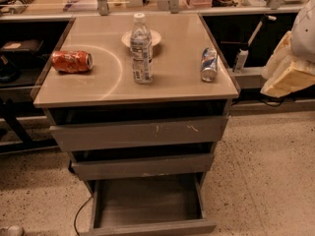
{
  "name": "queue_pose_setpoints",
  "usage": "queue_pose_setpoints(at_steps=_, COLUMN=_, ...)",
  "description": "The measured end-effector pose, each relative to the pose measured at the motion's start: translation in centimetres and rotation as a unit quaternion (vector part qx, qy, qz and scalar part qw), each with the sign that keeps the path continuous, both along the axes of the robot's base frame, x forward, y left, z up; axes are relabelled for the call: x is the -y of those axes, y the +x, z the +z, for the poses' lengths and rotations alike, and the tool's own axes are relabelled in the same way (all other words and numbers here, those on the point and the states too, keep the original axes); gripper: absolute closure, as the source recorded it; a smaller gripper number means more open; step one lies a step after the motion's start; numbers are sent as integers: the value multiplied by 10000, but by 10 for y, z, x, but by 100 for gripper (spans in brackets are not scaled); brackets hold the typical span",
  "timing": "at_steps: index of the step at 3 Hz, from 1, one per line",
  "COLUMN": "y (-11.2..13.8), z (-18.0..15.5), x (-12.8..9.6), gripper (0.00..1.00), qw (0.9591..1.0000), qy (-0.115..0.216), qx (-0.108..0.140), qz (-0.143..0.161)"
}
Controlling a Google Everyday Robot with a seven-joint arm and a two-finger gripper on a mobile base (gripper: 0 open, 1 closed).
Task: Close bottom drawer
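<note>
The bottom drawer (147,227) is the lowest of three grey wood-grain drawers in the cabinet. It is pulled far out towards me, and its shallow box (147,200) looks empty. The middle drawer (142,166) and the top drawer (140,132) each stick out a little. My gripper (289,68) shows as pale cream and white parts at the right edge of the camera view. It is well above tabletop height, right of the cabinet and well above the bottom drawer, touching nothing.
On the cabinet top (172,82) lie a red can (72,61) on its side, an upright water bottle (141,50), a small white dish (155,36) and a blue-and-silver can (208,64). A black cable (78,213) runs on the speckled floor at left. Dark shelving stands on both sides.
</note>
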State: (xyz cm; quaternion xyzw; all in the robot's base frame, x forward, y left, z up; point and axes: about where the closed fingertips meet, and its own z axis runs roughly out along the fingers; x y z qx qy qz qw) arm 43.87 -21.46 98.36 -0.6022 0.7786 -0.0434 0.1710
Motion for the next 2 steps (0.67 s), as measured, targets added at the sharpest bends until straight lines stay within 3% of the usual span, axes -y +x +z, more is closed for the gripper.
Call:
queue_pose_setpoints(at_steps=1, y=0, z=0, x=0, gripper=85, qw=10000, qy=0, qx=0, qz=0)
queue_pose_setpoints(at_steps=2, y=0, z=0, x=0, gripper=100, qw=10000, qy=0, qx=1, qz=0)
